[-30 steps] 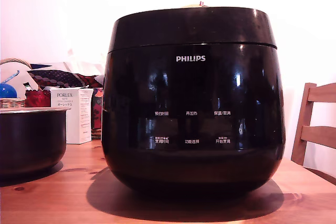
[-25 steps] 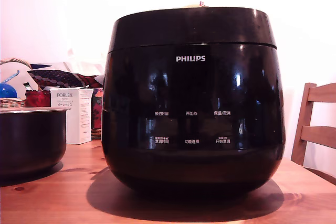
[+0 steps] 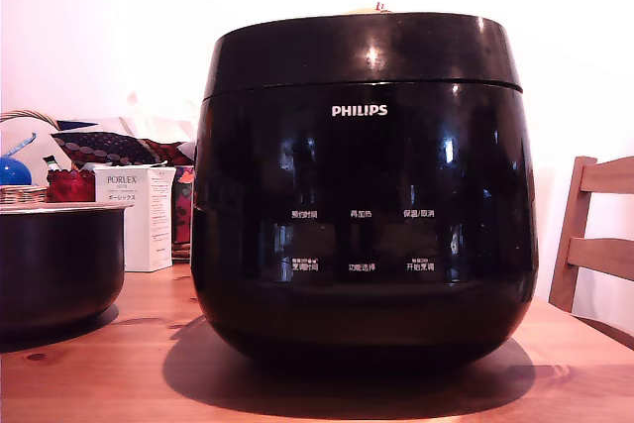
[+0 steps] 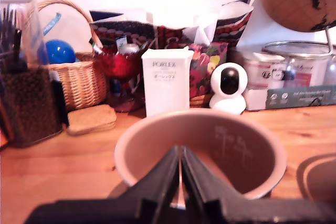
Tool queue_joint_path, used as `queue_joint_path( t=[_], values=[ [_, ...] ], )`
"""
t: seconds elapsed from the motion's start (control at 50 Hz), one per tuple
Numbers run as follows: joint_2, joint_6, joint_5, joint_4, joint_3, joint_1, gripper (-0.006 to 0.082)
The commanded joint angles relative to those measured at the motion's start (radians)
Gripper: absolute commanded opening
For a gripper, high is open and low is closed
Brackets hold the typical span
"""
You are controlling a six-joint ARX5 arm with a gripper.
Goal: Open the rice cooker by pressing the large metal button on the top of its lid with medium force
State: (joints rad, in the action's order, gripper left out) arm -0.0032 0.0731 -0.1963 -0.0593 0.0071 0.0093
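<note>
**A:** Glossy black was nearly all the exterior view gave — the rice cooker [image 3: 364, 195] sat in the middle of the wooden table [image 3: 119, 373], its lid [image 3: 362, 49] shut down flush on the body. Against the frames from half a second before, nothing on it had shifted; only a small glint had appeared on the front of the lid band.

**B:** So the press hadn't happened?

**A:** I judged not. The seam was as tight as before, and no arm showed near the cooker in that view. The button on top could not be seen from so low an angle.

**B:** What did the wrist view add?

**A:** The gripper [image 4: 180, 167] itself, which the exterior view lacked. Its two dark fingers [image 4: 157, 179] were drawn together with only a thin slit between them, gripping nothing. They hung over the open mouth of the smaller pot [image 4: 202, 148] — the dark one at the exterior view's left [image 3: 57, 264] — not over the cooker.

**B:** And the background?

**A:** The wrist view showed a white box [image 4: 168, 80], a wicker basket [image 4: 73, 74] with a blue ball [image 4: 60, 52], and a small white camera [image 4: 229, 87]. The cooker may have been the dark edge at one corner; I couldn't tell. The arm probably needed to travel across and above the lid first.
</note>
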Motion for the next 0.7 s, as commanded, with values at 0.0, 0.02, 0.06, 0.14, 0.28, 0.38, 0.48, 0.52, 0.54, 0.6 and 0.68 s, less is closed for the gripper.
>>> queue_joint_path(
  t=[0.0, 0.02, 0.06, 0.14, 0.28, 0.38, 0.48, 0.52, 0.54, 0.6, 0.68],
  values=[
    [-0.010, 0.009, -0.035, -0.029, -0.033, 0.000, -0.0021],
    [-0.010, 0.047, -0.045, -0.036, -0.033, 0.000, -0.0021],
    [-0.010, 0.047, -0.069, -0.047, -0.033, 0.000, -0.0021],
    [-0.010, 0.099, -0.122, -0.062, -0.033, 0.000, -0.0021],
    [-0.010, 0.153, -0.198, -0.117, -0.031, -0.020, -0.0021],
    [-0.010, 0.170, -0.208, -0.153, -0.020, -0.047, -0.0021],
    [-0.009, 0.175, -0.217, -0.150, 0.008, -0.081, -0.0021],
    [-0.009, 0.175, -0.219, -0.150, 0.020, -0.097, -0.0021],
    [-0.008, 0.175, -0.219, -0.150, 0.025, -0.105, -0.0021],
    [-0.001, 0.175, -0.219, -0.150, 0.038, -0.129, -0.0021],
    [0.016, 0.195, -0.218, -0.151, 0.047, -0.159, -0.0021]
  ],
)
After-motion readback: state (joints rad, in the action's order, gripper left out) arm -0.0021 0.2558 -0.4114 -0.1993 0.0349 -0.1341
